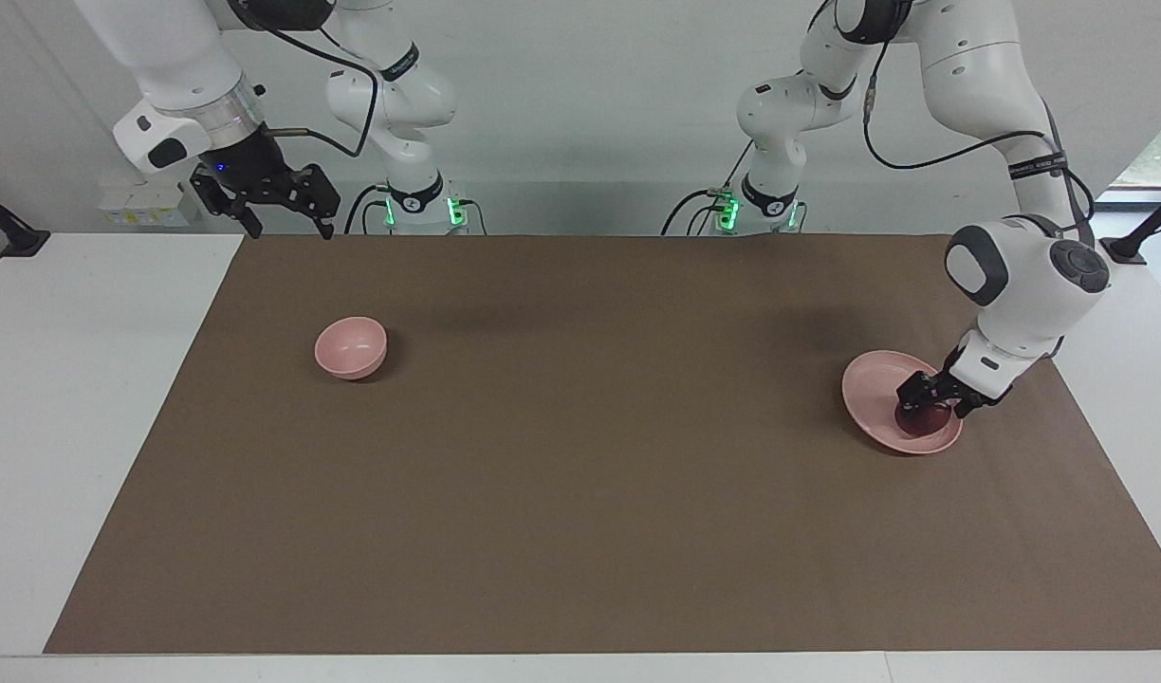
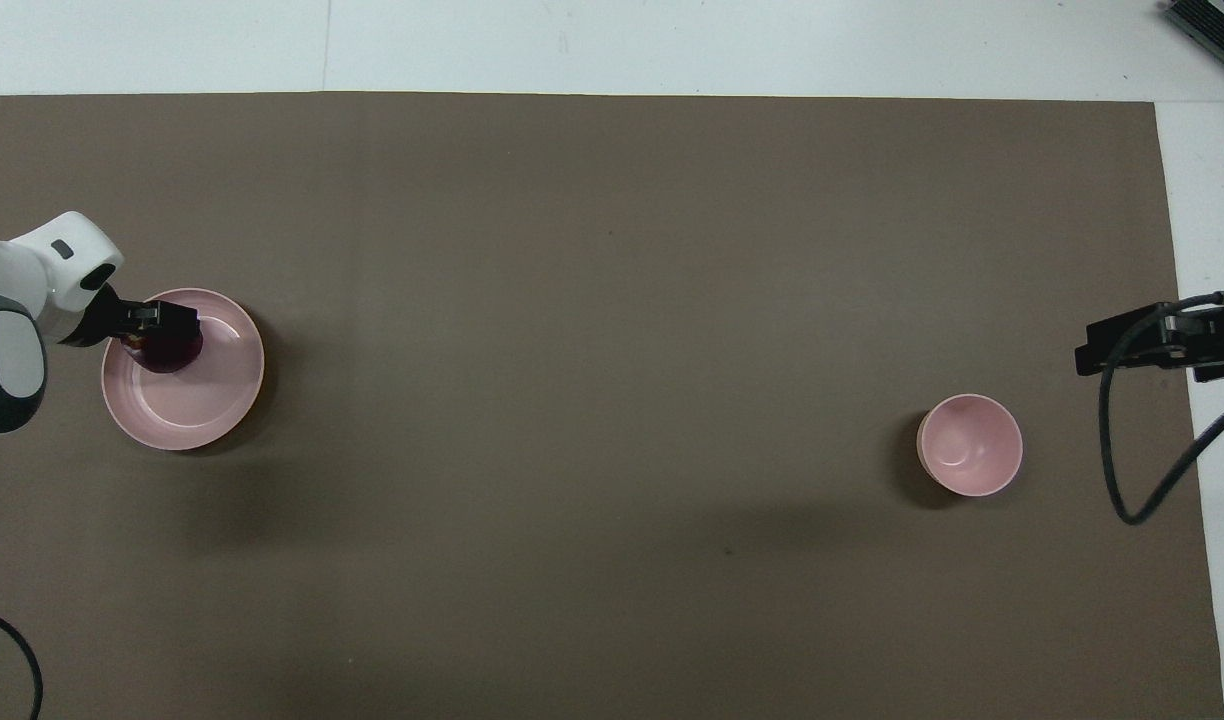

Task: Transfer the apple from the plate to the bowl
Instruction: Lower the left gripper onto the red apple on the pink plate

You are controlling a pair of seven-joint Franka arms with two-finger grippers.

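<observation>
The dark red apple (image 1: 925,420) lies on the pale pink plate (image 1: 875,381) at the left arm's end of the table. My left gripper (image 1: 933,402) is down over the apple with a finger on either side of it, open, and the apple rests on the plate. From overhead the left gripper (image 2: 160,326) covers part of the apple (image 2: 169,353) at the edge of the plate (image 2: 204,412) farther from the robots. The small pink bowl (image 1: 351,347) stands empty toward the right arm's end and shows in the overhead view (image 2: 970,445). My right gripper (image 1: 286,226) waits open in the air, over the mat's edge by its base (image 2: 1087,352).
A brown mat (image 1: 580,455) covers most of the white table (image 1: 87,398). A black cable (image 2: 1122,470) hangs from the right arm close to the bowl.
</observation>
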